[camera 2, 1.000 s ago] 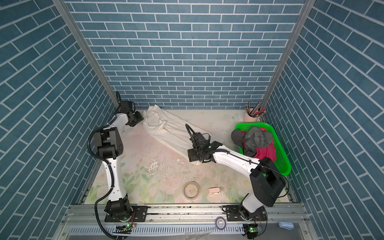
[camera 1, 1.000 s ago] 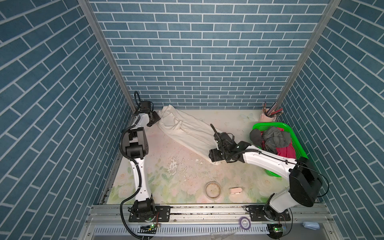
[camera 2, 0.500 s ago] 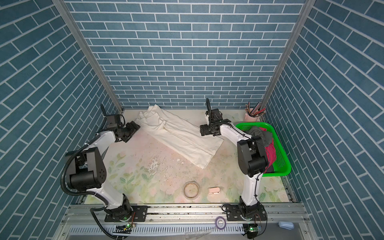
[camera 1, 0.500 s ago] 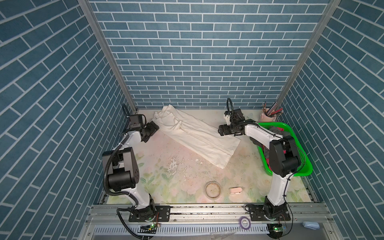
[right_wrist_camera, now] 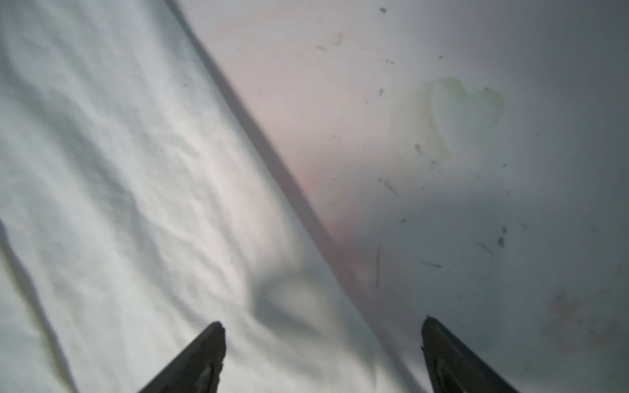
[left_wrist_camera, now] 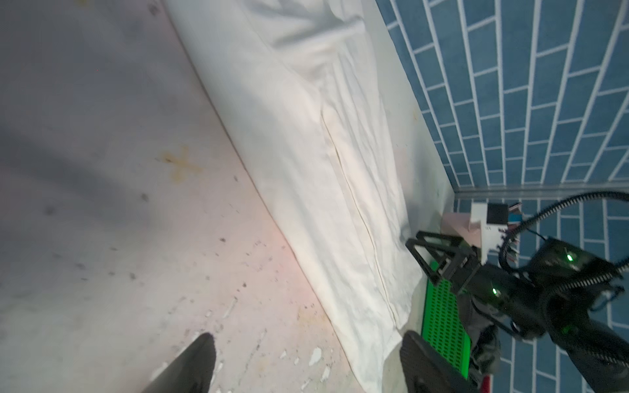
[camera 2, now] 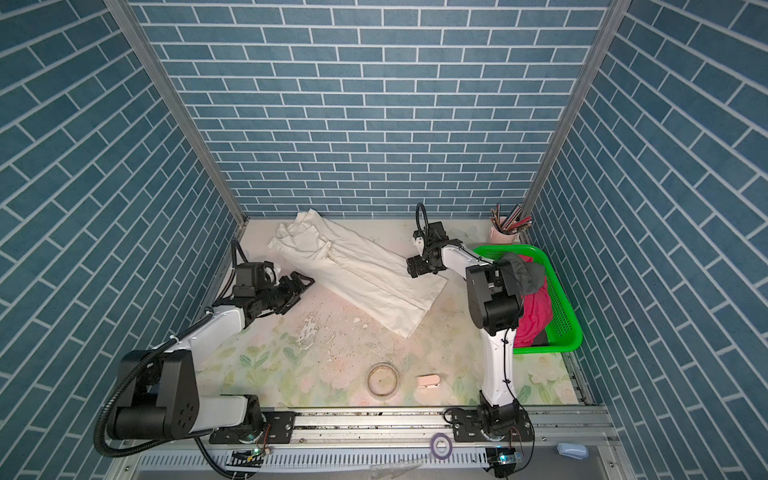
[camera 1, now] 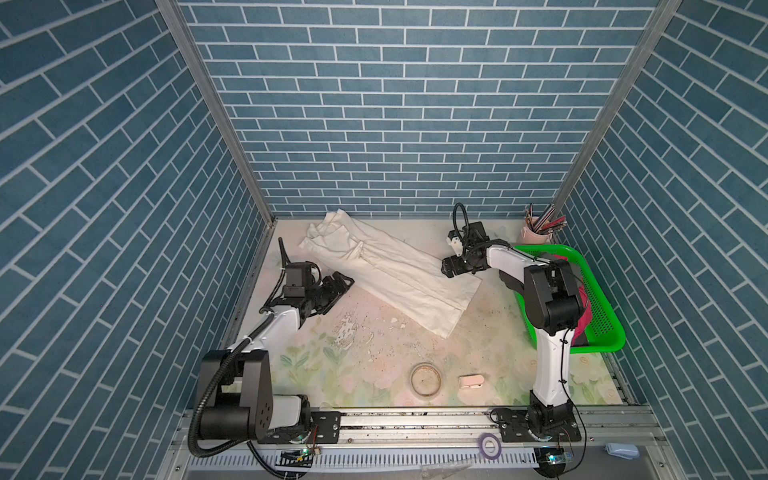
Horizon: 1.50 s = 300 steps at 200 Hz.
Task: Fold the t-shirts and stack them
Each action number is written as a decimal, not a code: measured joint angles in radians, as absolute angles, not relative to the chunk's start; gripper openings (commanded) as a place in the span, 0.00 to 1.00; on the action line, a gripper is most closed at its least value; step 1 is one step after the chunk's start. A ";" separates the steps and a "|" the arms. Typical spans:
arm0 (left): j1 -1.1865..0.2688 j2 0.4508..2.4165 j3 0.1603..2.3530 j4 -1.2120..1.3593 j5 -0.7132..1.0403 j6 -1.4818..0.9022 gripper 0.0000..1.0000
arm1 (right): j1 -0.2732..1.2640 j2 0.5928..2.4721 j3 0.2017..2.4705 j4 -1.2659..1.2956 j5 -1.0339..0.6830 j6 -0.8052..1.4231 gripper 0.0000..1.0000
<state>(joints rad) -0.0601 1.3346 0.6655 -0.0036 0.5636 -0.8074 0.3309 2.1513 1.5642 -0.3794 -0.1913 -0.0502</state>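
Since both grippers hang empty with jaws spread wide, we judge the next move to be a fresh grasp on the cream shirt (camera 1: 386,266), which lies as a long narrow strip slanting from the back-left corner toward mid-table (camera 1: 374,345). Our right gripper (camera 1: 445,268) hovers astride the strip's far long edge near the hem end. Our left gripper (camera 1: 343,282) sits just beside the near edge, over bare table. To fold well we would pinch the hem corners low, catch every layer, and carry them evenly toward the bunched collar end, since a lopsided lift would skew the strip. The grey shirt (camera 2: 528,274) and magenta shirt (camera 2: 536,316) wait in the basket (camera 1: 540,249) at right. A pencil cup (camera 1: 534,237) stands behind the basket, while a ring (camera 1: 426,378) and a pink clip (camera 1: 471,381) lie near the front, well apart from the cloth, so nothing looks to block the fold.
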 measured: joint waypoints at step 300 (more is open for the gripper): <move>0.062 1.697 1.001 -0.005 0.536 -0.828 0.87 | 0.527 1.840 1.386 -0.367 -0.142 0.253 0.78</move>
